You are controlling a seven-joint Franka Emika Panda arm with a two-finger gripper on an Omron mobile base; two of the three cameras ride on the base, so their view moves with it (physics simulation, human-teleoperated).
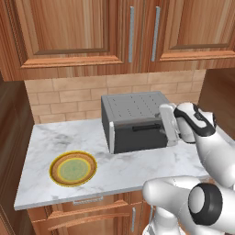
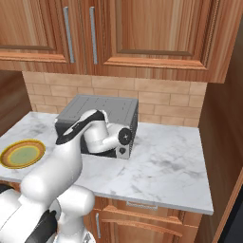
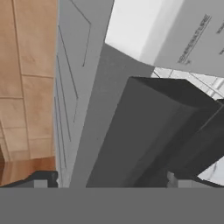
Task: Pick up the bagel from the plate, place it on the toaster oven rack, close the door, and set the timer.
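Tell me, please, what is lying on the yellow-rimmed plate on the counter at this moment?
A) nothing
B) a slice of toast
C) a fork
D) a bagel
A: in both base views the plate shows only its coloured rings and bare green centre, with no bagel or other item on it, while the toaster oven stands apart to its right on the counter.

Marble counter [image 1: 55, 142], tan brick backsplash [image 1: 59, 96], wooden wall cabinets [image 1: 69, 32] with silver handles [image 1: 131, 34]
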